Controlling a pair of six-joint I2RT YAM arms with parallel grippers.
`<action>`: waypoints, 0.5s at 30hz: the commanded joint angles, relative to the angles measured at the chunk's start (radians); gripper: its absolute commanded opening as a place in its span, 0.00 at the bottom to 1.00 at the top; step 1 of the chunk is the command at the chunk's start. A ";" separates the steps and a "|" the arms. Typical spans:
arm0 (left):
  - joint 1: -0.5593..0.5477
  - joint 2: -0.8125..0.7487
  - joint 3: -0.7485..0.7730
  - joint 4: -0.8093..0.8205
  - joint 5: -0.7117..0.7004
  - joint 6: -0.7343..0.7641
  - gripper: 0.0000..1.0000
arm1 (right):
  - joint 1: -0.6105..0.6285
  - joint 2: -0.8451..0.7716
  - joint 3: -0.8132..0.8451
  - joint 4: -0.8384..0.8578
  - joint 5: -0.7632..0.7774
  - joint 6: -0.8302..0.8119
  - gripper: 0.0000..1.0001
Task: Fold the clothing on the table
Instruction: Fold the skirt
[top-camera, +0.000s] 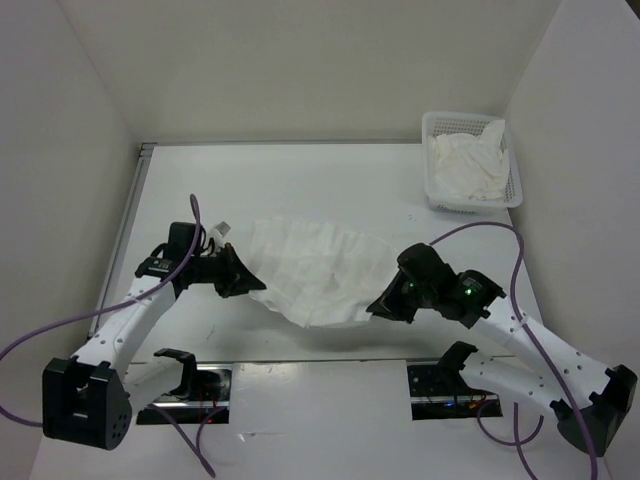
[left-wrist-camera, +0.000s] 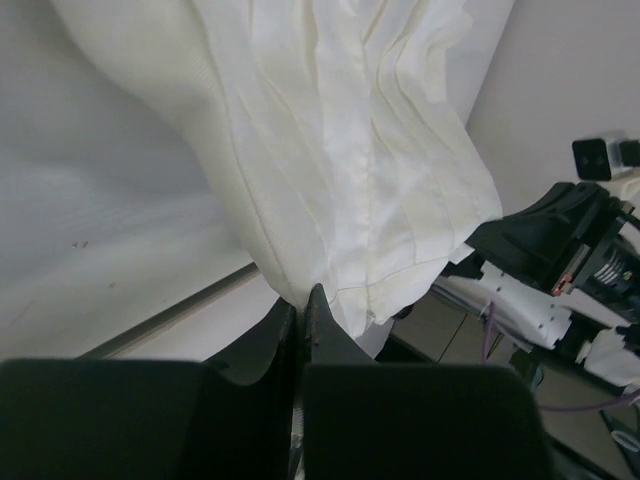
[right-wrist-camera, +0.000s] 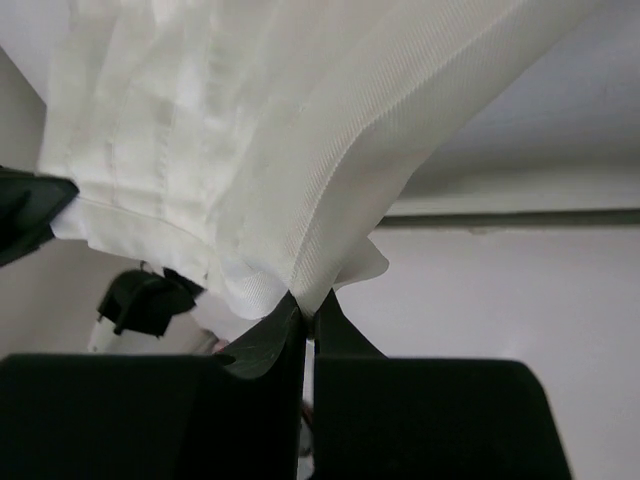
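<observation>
The clothing (top-camera: 312, 272) is a thin white ribbed garment stretched between my two grippers, lifted above the table (top-camera: 300, 180) and sagging in the middle. My left gripper (top-camera: 243, 277) is shut on its left corner; in the left wrist view the clothing (left-wrist-camera: 340, 150) hangs away from the pinching left gripper (left-wrist-camera: 302, 296). My right gripper (top-camera: 380, 303) is shut on the lower right corner. The right wrist view has the clothing (right-wrist-camera: 250, 130) bunched into folds at the closed right gripper (right-wrist-camera: 308, 302).
A white mesh basket (top-camera: 512, 190) holding a white cloth heap (top-camera: 468, 165) stands at the table's far right corner. White walls close in the left, back and right. Purple cables (top-camera: 480, 235) loop beside both arms. Two arm bases sit at the near edge.
</observation>
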 joint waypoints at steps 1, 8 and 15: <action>0.060 0.001 0.005 0.064 0.033 -0.048 0.00 | -0.055 -0.003 0.026 0.090 0.088 -0.022 0.00; 0.094 -0.017 -0.021 0.100 0.042 -0.092 0.00 | -0.081 -0.013 0.026 0.066 0.111 -0.032 0.00; 0.116 -0.027 -0.030 0.080 0.033 -0.074 0.00 | -0.090 -0.022 0.035 0.041 0.114 -0.041 0.00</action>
